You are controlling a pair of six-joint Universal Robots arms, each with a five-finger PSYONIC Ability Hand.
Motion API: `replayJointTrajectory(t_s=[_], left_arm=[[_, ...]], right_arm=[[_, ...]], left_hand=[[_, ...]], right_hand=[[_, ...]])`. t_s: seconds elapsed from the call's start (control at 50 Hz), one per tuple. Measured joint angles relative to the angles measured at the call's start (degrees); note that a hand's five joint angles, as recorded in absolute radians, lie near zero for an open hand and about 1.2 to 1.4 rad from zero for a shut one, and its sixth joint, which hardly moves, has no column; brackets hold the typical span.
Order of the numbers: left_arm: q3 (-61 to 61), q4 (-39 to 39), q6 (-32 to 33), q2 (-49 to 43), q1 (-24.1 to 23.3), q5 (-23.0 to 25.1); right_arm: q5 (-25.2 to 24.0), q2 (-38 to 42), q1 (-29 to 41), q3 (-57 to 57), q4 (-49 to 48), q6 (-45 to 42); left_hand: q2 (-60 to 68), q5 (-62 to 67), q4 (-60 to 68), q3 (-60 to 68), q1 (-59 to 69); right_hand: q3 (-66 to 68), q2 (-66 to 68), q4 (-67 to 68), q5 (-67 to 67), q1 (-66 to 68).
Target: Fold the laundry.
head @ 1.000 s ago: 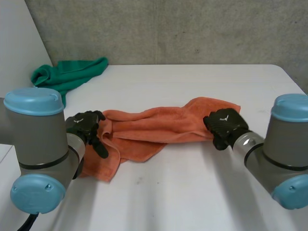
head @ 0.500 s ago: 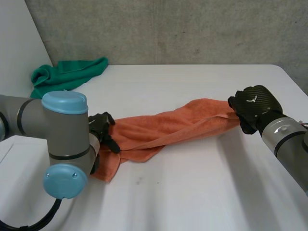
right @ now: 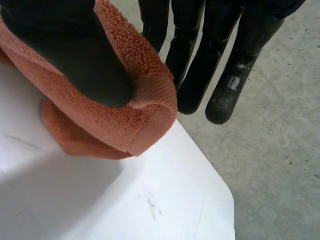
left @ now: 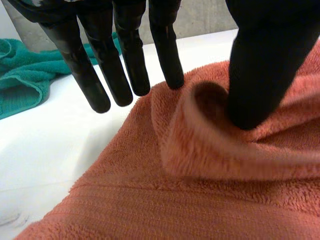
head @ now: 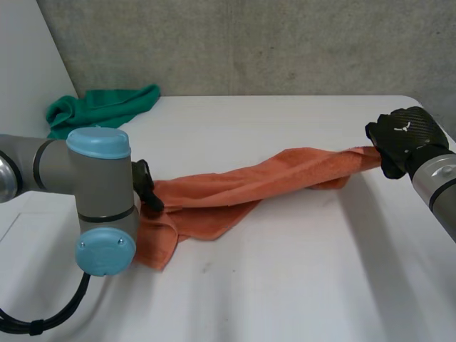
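Where the straight black fingers of the left hand reach the looped pile, a soft hump of the orange terry towel lies loose between them and the thumb, which digs into a rolled fold. The right hand clamps the towel's other end, thumb on top and fingers behind, with the ribbed hem doubled over at the thumb tip.

From the head view, the towel runs as a twisted, rope-like band from the left hand, where its loose end lies spread flat on the smooth white table, across to the right hand at the table's right edge. The right wrist view adds grey concrete floor beyond the table corner. A crumpled green terry cloth lies at the far left corner, and shows beyond the left fingertips.
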Motion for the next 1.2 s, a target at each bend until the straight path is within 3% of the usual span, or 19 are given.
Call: replayJointTrajectory(t_s=[0.12, 0.22, 0.34, 0.52, 0.6, 0.74, 0.88, 0.96, 1.08, 1.2], left_arm=[[0.18, -0.15, 2.19, -0.62, 0.12, 0.26], [0.72, -0.96, 8.46, -0.32, 0.44, 1.58], [1.04, -3.25, 18.64, 7.99, 0.38, 5.24], [0.2, -9.55, 32.76, 25.85, 0.13, 12.26], [-0.22, -13.15, 37.54, 27.41, 0.15, 14.43], [2.02, -16.72, 44.02, 19.26, 1.02, 15.69], [17.3, -13.46, 46.4, 6.24, 3.1, 15.5], [31.96, -5.67, 47.53, 0.79, 4.34, 15.25], [42.93, 10.57, 48.65, 1.52, 4.87, 14.86], [40.43, 19.44, 48.82, 7.53, 4.43, 15.01]], right_arm=[[0.0, -0.06, -0.66, -0.97, -0.06, 0.05], [0.09, -0.45, -0.86, -3.45, 0.37, 0.12], [0.24, -2.91, -0.97, -9.99, 3.73, -0.02], [-0.55, -5.19, -0.92, -25.29, 22.25, -3.03], [-1.63, -3.99, -0.86, -29.83, 29.93, -5.36], [-2.66, 6.25, -0.16, -35.5, 37.37, -8.86], [0.35, 17.77, 1.07, -46.84, 31.6, -5.41], [4.7, 23.4, 3.06, -58.12, 21.45, -0.16], [8.64, 24.64, 4.58, -65.68, 4.09, 5.94], [8.98, 21.16, 4.81, -62.16, -4.63, 8.5]], left_hand=[[24.94, 23.86, 25.16, 24.57, 22.5], [26.2, 23.96, 26.51, 25.97, 22.5], [26.21, 23.96, 26.53, 25.97, 22.5], [26.37, 23.96, 26.72, 26.13, 22.5], [26.38, 23.96, 26.73, 26.13, 22.5], [26.38, 23.96, 26.75, 26.14, 22.5], [26.44, 23.96, 26.77, 26.18, 22.5], [26.45, 23.96, 26.78, 26.21, 22.49], [26.45, 23.96, 26.78, 26.22, 22.49], [26.45, 23.96, 26.78, 26.22, 22.5]], right_hand=[[0.0, 0.0, 0.0, 0.0, 0.0], [0.0, 0.0, 0.0, 0.0, 0.01], [0.67, 0.0, 0.0, 0.0, 0.54], [0.67, 0.0, 0.0, 0.3, 0.59], [0.67, 0.0, 0.0, 0.3, 0.59], [0.67, 0.0, 0.0, 0.3, 0.59], [0.67, 0.0, 0.0, 0.3, 0.59], [0.67, 0.0, 0.0, 0.3, 0.59], [0.67, 0.0, 0.0, 0.3, 0.59], [0.67, 0.0, 0.0, 0.3, 0.59]])
